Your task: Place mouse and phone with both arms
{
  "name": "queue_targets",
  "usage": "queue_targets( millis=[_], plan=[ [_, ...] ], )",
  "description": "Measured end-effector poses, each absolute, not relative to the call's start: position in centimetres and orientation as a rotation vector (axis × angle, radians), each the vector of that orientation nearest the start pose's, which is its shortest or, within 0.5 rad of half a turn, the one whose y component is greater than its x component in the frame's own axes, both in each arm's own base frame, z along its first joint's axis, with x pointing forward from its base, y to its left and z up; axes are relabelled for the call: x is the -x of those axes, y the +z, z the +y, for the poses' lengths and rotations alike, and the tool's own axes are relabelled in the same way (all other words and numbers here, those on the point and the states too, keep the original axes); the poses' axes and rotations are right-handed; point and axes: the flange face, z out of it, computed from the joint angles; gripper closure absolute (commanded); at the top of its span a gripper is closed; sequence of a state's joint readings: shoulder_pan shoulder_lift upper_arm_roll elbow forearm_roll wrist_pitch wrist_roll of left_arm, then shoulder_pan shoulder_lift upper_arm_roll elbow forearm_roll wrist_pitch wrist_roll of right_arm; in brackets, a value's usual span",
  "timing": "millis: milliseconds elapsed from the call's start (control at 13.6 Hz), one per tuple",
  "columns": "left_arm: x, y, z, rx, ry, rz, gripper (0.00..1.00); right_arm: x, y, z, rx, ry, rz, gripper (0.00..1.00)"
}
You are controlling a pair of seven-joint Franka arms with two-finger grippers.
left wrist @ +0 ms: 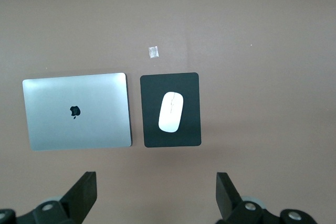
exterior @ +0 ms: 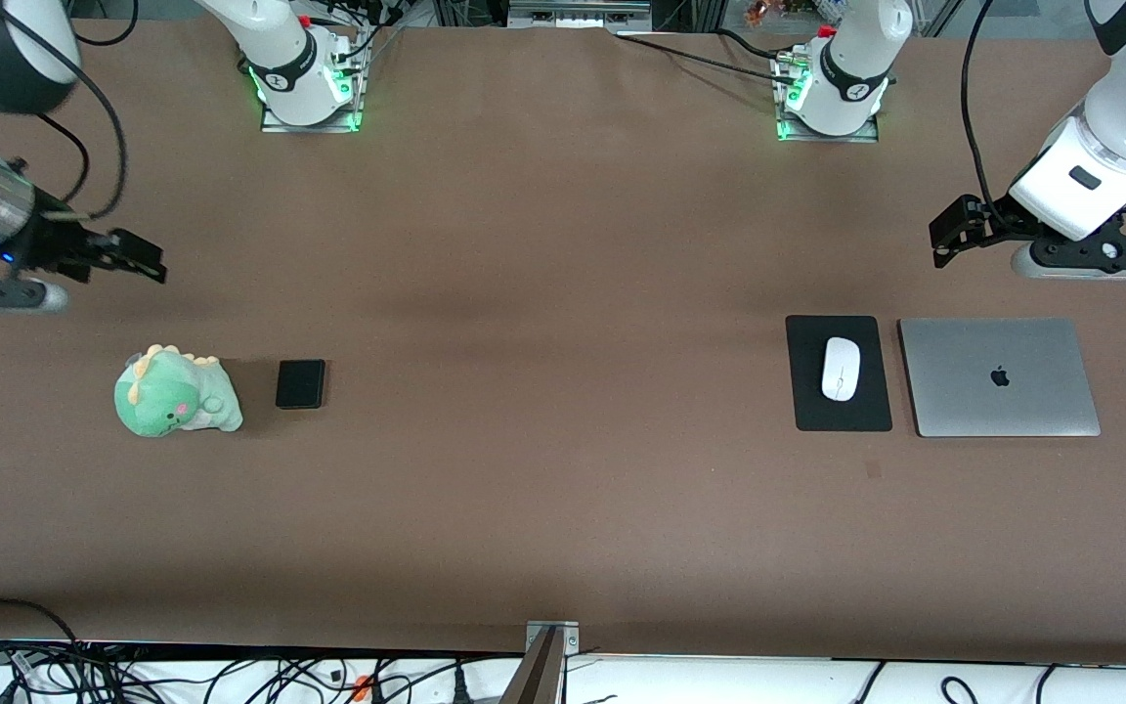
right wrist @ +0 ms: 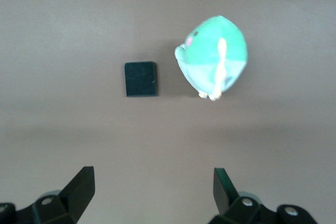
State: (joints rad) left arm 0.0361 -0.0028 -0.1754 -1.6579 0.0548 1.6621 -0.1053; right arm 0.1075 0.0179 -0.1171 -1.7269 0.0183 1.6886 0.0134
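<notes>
The white oval mouse [exterior: 841, 369] [left wrist: 171, 112] lies on a black pad [exterior: 807, 406] [left wrist: 152, 129] toward the left arm's end of the table. The small black phone [exterior: 300, 383] [right wrist: 140, 78] lies flat on the brown table toward the right arm's end, beside a green plush dinosaur [exterior: 172, 393] [right wrist: 215, 56]. My left gripper [exterior: 946, 235] [left wrist: 156, 192] hangs open over bare table close to the pad and holds nothing. My right gripper [exterior: 145, 258] [right wrist: 155, 190] hangs open over bare table close to the plush toy, also with nothing between its fingers.
A closed silver laptop [exterior: 998, 376] [left wrist: 76, 110] lies beside the black pad, at the left arm's end. A small scrap of tape [left wrist: 153, 52] sits on the table close to the pad. Both arm bases [exterior: 309, 88] [exterior: 832, 93] stand along the table's edge farthest from the front camera.
</notes>
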Motion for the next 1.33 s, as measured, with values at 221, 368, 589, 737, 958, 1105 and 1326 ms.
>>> queue_targets(
  millis=[221, 368, 589, 737, 958, 1105, 1326],
  plan=[
    [-55.5, 59.3, -7.3, 3.087, -0.021, 0.062, 0.00, -55.1, 59.4, -1.9, 3.122, 0.061, 0.055, 0.00],
    [-55.5, 59.3, -7.3, 3.087, -0.021, 0.062, 0.00, -54.7, 61.2, -2.0, 3.131, 0.022, 0.055, 0.00],
    [-55.5, 59.3, -7.2, 3.087, -0.021, 0.059, 0.00, -54.7, 62.3, -2.0, 3.133, -0.014, 0.054, 0.00],
    [-55.6, 59.3, -7.0, 3.087, -0.021, 0.054, 0.00, -54.9, 62.2, -2.0, 3.134, -0.013, 0.054, 0.00],
    [-55.6, 59.3, -7.0, 3.087, -0.023, 0.054, 0.00, -55.0, 61.9, -2.0, 3.134, -0.005, 0.053, 0.00],
    [-55.6, 59.4, -7.1, 3.087, -0.024, 0.065, 0.00, -55.0, 61.9, -1.8, 3.134, -0.006, 0.049, 0.00],
    [-55.6, 59.3, -7.1, 3.086, -0.022, 0.107, 0.00, -55.1, 62.0, -1.7, 3.135, -0.015, 0.046, 0.00]
  ],
)
